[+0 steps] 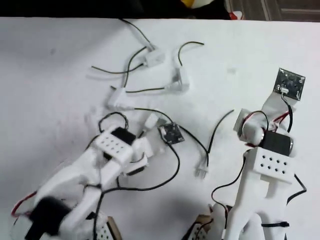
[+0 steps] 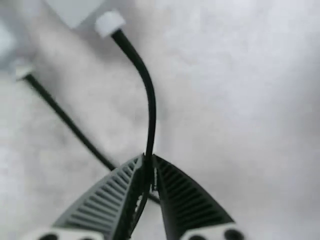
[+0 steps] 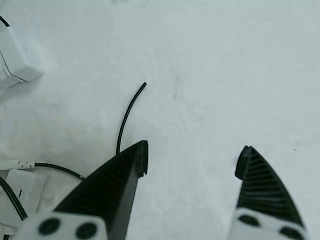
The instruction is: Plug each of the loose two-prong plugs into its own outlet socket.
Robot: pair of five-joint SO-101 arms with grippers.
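Note:
In the left wrist view my left gripper (image 2: 150,161) is shut on a black cable (image 2: 149,100). That cable runs on to a white plug end (image 2: 108,23) beside a white block (image 2: 75,7). In the high view the left arm (image 1: 115,150) lies at the lower left, among looping cables. White outlet blocks (image 1: 152,57) (image 1: 180,80) (image 1: 117,97) lie farther back with short wires. A small loose plug (image 1: 201,171) lies mid-table on its black wire (image 1: 220,125). My right gripper (image 3: 194,150) hangs open over bare table, near a loose wire end (image 3: 132,107).
The right arm (image 1: 272,165) stands at the right of the white table (image 1: 50,75). White blocks (image 3: 15,60) (image 3: 20,185) with black cable lie to one side of the right gripper. Black cables (image 1: 170,170) loop around the left arm. Bare table lies at the far left.

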